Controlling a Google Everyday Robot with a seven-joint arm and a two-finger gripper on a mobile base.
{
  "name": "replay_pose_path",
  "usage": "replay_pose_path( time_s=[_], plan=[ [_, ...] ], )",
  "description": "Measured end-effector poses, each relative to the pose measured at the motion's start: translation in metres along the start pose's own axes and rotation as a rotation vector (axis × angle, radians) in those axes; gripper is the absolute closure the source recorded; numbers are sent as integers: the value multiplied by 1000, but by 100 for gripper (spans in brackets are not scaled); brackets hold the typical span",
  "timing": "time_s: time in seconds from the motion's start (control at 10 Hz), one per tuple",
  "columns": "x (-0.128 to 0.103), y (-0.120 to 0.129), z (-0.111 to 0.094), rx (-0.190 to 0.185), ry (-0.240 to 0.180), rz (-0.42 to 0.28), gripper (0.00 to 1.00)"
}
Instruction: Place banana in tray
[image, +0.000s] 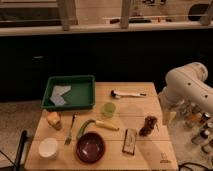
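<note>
The banana (108, 125) is small and pale yellow. It lies on the wooden table (150, 155) just above the dark red bowl (91, 147) and next to a green curved pod (84, 129). The dark green tray (69, 103) stands at the table's back left with a grey-blue cloth (60, 95) inside. My white arm (187, 87) is at the table's right edge, and the gripper (169, 118) hangs down beside that edge, well right of the banana and far from the tray.
On the table are a round yellow-orange fruit (53, 119), a fork (70, 131), a white cup (48, 148), a small green cup (108, 109), a white-handled tool (127, 94), a dark brown clump (148, 125) and a flat rectangular item (130, 141). Bottles (200, 127) stand at right.
</note>
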Motion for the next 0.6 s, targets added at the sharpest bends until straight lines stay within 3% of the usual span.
replay_pose_path(
  time_s=[0.6],
  plan=[
    [-23, -1, 8, 8, -2, -15, 20]
  ],
)
